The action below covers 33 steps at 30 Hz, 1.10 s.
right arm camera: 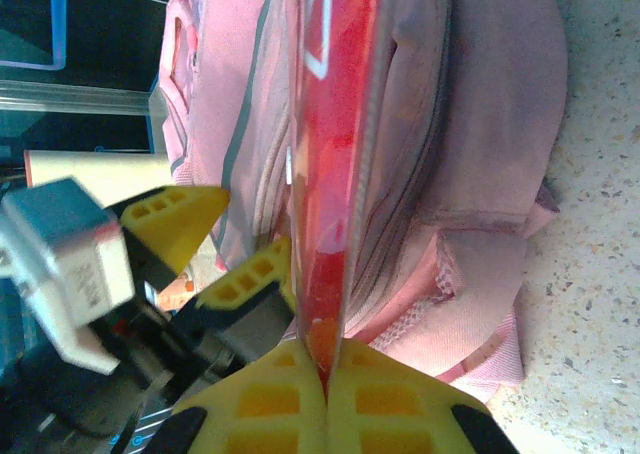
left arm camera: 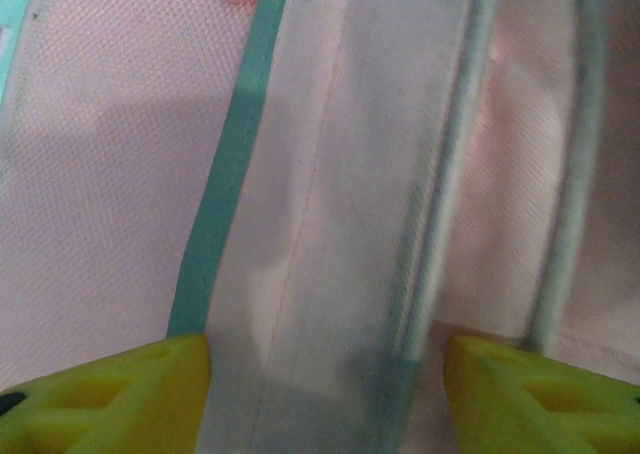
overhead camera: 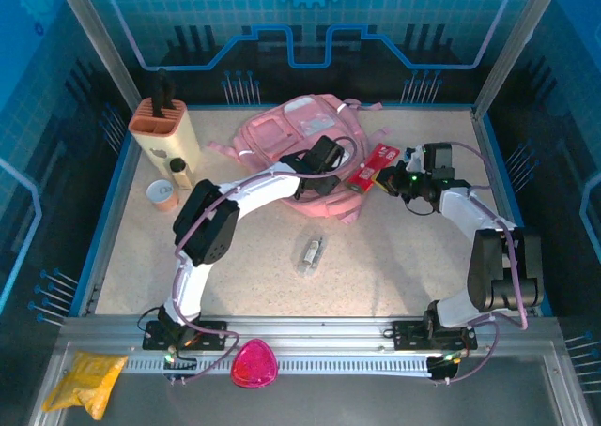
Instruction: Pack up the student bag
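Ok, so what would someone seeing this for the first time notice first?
The big pink backpack at the back middle of the table grabs the eye first. Next is the flat red packet pinched edge-on in the right hand, right beside the bag. The left hand is open, close over the bag's fabric.

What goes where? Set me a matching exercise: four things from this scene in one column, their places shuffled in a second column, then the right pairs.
1. student bag
2. red packet
3. beige holder
4. pink pouch

A. on the metal rail at the near edge
B. far left corner of the table
C. pinched in the right gripper
D. far middle of the table, at the left gripper

Pairs: 1-D, 2-C, 3-B, 4-A
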Tool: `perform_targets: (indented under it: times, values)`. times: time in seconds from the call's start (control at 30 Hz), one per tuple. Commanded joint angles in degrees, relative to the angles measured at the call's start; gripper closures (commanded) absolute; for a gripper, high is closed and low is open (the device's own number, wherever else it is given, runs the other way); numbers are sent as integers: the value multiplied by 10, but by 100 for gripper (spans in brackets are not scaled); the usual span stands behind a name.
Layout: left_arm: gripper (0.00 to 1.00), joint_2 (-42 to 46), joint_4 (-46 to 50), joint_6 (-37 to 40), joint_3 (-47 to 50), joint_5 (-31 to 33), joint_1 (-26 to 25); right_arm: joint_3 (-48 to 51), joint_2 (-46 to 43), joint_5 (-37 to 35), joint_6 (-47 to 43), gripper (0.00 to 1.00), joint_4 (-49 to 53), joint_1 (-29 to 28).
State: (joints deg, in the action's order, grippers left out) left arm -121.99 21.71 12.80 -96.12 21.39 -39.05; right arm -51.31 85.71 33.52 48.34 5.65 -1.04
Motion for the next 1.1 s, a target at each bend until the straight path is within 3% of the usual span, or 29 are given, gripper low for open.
perform_targets:
  times: [0.0, 0.13, 0.33, 0.47, 0.57, 0.8, 1.0, 1.07]
  values:
    - [43, -20, -34, 15, -39, 49, 14, 6, -16, 16, -19, 100, 17, 7]
    - [63, -15, -43, 9, -35, 13, 28, 6, -25, 16, -33, 100, 38, 9]
    - [100, 5, 1, -7, -71, 14, 29, 6, -35, 38, -54, 100, 75, 16]
    - [100, 58, 31, -38, -89, 7, 29, -5, -22, 55, -60, 100, 84, 5]
    - [100, 93, 37, -35, -94, 8, 30, -10, -7, 57, -39, 100, 35, -28]
    - [100, 122, 79, -81, -137, -25, 32, -145, 131, 32, -38, 100, 39, -111]
    - [100, 125, 90, -132, -167, -36, 33, -257, 267, 34, -47, 99, 14, -126]
    - [100, 123, 94, -144, -175, -40, 32, -290, 292, 29, -58, 93, 13, -128]
